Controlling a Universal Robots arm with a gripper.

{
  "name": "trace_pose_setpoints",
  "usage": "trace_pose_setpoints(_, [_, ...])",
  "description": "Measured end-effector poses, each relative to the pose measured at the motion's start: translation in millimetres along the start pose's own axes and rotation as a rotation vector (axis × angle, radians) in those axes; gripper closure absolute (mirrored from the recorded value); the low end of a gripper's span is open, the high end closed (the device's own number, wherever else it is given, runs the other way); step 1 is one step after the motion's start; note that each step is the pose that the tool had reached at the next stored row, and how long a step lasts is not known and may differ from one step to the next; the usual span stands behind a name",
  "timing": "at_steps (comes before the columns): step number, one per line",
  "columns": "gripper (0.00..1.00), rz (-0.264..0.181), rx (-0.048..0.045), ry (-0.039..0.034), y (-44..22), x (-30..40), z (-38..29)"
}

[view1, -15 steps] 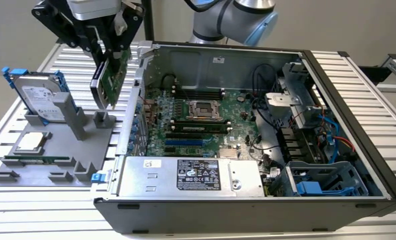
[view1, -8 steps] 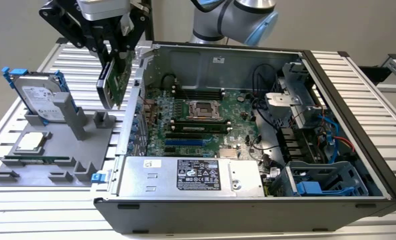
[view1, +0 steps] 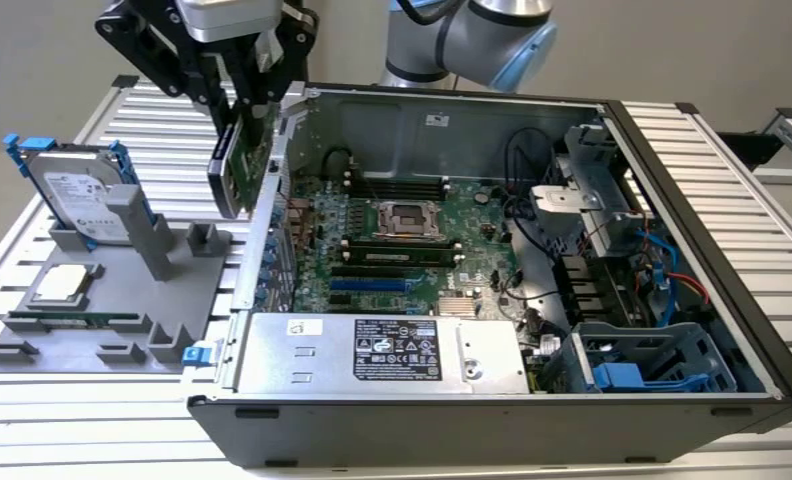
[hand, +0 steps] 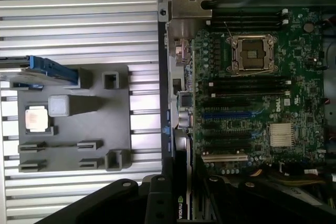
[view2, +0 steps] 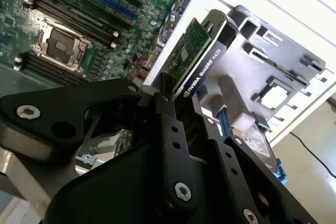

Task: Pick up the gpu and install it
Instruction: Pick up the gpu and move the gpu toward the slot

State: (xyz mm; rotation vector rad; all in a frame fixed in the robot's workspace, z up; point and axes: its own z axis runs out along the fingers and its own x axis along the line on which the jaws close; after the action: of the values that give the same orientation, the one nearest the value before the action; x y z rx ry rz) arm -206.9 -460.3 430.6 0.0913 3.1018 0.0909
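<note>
The gpu [view1: 240, 165] hangs on edge in the air, green board and black cooler both showing in the second wrist view [view2: 195, 51]. The hand [view1: 244, 108] pinches it by its upper end, one finger [view2: 167, 109] pressed against each face. In the exterior view the card hangs at the case's [view1: 696, 205] wall on that view's left, its lower end close beside the wall's top edge; I cannot tell whether they touch. It is off the holder [view1: 169, 292] and not seated in any slot of the motherboard [view1: 410, 240].

The case lies open on the slatted surface [view1: 149, 110], with a silver power supply [view1: 369, 350] along its near side. The grey holder sits on the surface just beside the case, on the exterior view's left. A hard drive [view1: 83, 195] in a blue frame stands upright in it, a processor chip [view1: 63, 285] lies flat nearby, and a memory stick [view1: 76, 320] rests along its front.
</note>
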Motion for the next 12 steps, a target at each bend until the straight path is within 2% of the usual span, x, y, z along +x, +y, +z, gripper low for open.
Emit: trace_pose_setpoints(12, [1.00, 0.000, 0.0000, 0.0000, 0.9, -14.6, 0.6])
